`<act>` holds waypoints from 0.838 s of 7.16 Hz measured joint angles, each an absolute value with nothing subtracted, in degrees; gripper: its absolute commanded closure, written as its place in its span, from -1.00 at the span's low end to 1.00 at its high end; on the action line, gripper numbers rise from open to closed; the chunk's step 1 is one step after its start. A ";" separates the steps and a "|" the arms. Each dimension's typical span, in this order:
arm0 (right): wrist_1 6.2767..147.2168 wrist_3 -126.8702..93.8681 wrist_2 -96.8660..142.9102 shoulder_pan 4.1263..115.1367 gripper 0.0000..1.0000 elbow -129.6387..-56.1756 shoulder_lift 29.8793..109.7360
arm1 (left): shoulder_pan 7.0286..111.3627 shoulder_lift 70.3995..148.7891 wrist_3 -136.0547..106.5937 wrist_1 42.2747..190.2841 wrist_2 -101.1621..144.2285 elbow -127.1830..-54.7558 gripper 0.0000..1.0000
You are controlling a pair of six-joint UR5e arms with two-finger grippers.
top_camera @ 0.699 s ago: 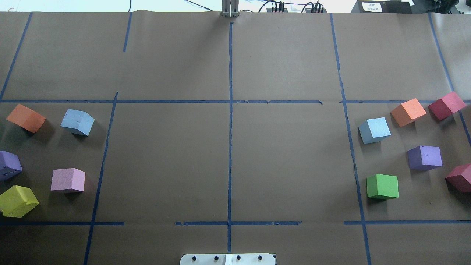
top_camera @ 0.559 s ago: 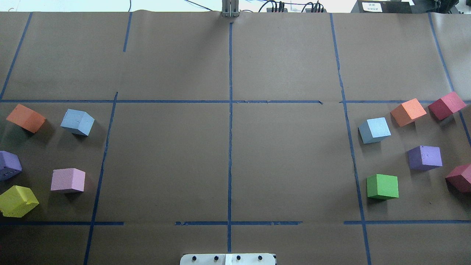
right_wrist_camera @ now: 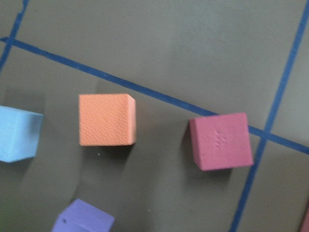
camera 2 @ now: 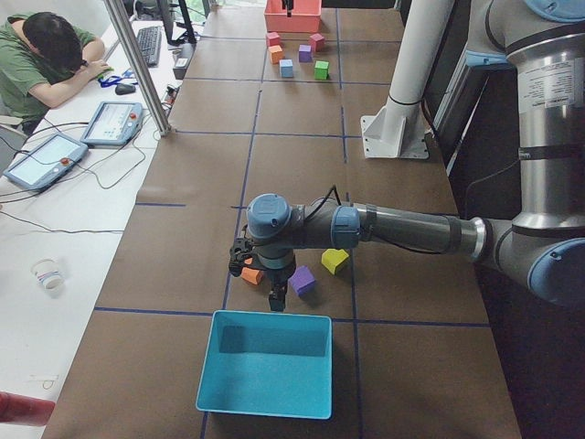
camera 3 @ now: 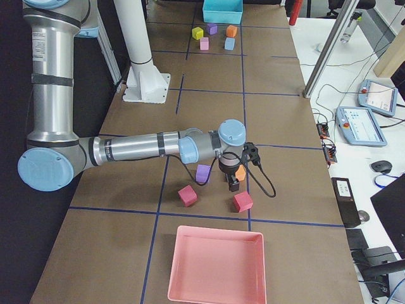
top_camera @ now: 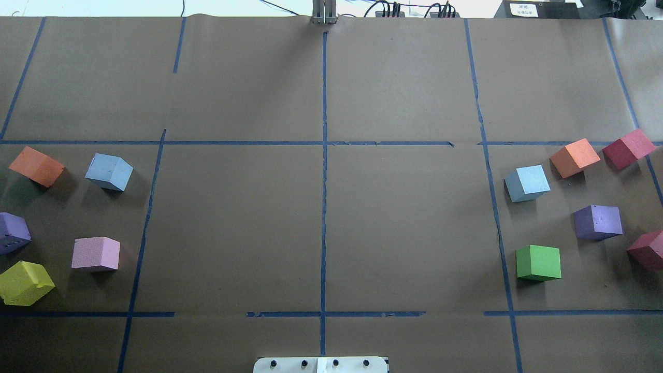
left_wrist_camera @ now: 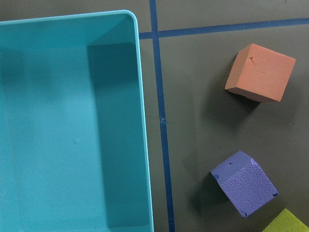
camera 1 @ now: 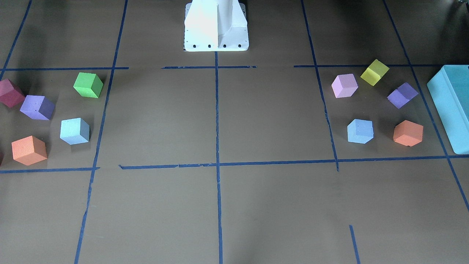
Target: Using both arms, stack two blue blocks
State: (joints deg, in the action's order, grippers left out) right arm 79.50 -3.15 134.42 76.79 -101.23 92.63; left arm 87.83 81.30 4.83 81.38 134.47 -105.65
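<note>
The sky-tinted blue block (top_camera: 109, 172) (camera 1: 360, 131) lies on the table's left side. The aqua blue block (top_camera: 527, 183) (camera 1: 74, 131) lies on the right side; its edge shows in the right wrist view (right_wrist_camera: 17, 134). Both stand apart on the brown paper. My left gripper (camera 2: 276, 300) hangs over the left cube group near the teal box. My right gripper (camera 3: 233, 185) hangs over the right cube group by the orange cube. Both show only in the side views, so I cannot tell whether they are open or shut.
Left group: orange (top_camera: 36, 166), purple (top_camera: 13, 232), pink (top_camera: 96, 254) and yellow (top_camera: 25, 282) cubes, with a teal box (left_wrist_camera: 72, 125) beside them. Right group: orange (top_camera: 575, 157), purple (top_camera: 598, 221), green (top_camera: 538, 262) and two red cubes (top_camera: 628, 148). A pink tray (camera 3: 215, 266) lies at the right end.
</note>
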 measured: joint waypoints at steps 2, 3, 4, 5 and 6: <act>71.34 -19.14 133.81 70.59 -1.00 -101.18 90.60 | 87.84 81.30 4.83 81.35 134.47 -105.65 -1.00; 68.61 -26.50 132.05 67.12 -1.00 -101.40 89.18 | 87.84 81.30 4.83 81.37 134.47 -105.64 -1.00; 67.29 -32.81 128.44 62.94 -1.00 -101.78 87.63 | 87.86 81.30 4.83 81.36 134.47 -105.67 -1.00; 66.78 -37.71 124.46 58.63 -1.00 -102.05 86.32 | 87.86 81.30 4.83 81.33 134.47 -105.68 -1.00; 66.61 -41.02 121.52 55.21 -1.00 -102.16 85.50 | 87.84 81.30 4.83 81.31 134.47 -105.68 -1.00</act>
State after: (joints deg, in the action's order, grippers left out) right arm 66.61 -41.02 121.52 55.21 -102.16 85.50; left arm 87.84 81.30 4.83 81.31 134.47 -105.68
